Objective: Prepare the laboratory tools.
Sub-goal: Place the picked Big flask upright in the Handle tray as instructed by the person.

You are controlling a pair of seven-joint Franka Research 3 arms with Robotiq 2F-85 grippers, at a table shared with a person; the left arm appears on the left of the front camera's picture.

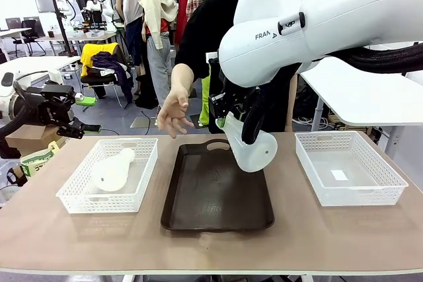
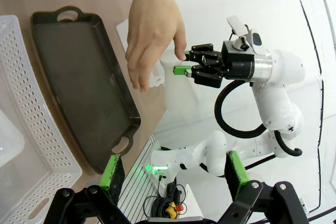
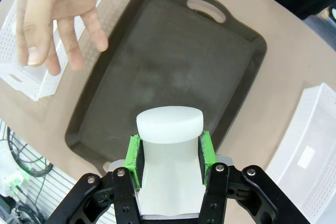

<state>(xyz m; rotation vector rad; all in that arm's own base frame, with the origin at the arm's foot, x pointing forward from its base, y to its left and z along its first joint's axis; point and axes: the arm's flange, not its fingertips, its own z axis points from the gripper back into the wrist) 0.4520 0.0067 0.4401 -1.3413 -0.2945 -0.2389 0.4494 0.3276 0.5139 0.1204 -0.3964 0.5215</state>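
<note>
Beige tabletop, from the left: the left gripper [image 2: 173, 170] hangs beside the table edge, jaws wide apart. One flask [image 1: 112, 170] lies in the left basket [image 1: 73, 196]. A person's hand [image 1: 173, 113] hovers near the dark tray [image 1: 211, 212]. The right gripper [image 3: 169, 150] is clamped on the second flask [image 1: 254, 150] at its neck, holding it tilted above the tray.

On the table [image 1: 330, 236], a tray [image 1: 211, 196] lies midway between a left basket [image 1: 99, 208], where a flask [image 1: 111, 171] rests on its side, and a right basket [image 1: 357, 196], while the right gripper [image 3: 169, 153] holds a second flask [image 1: 254, 153] tilted above the tray's far right corner, and a person's hand [image 1: 173, 111] hovers over its far left corner.
</note>
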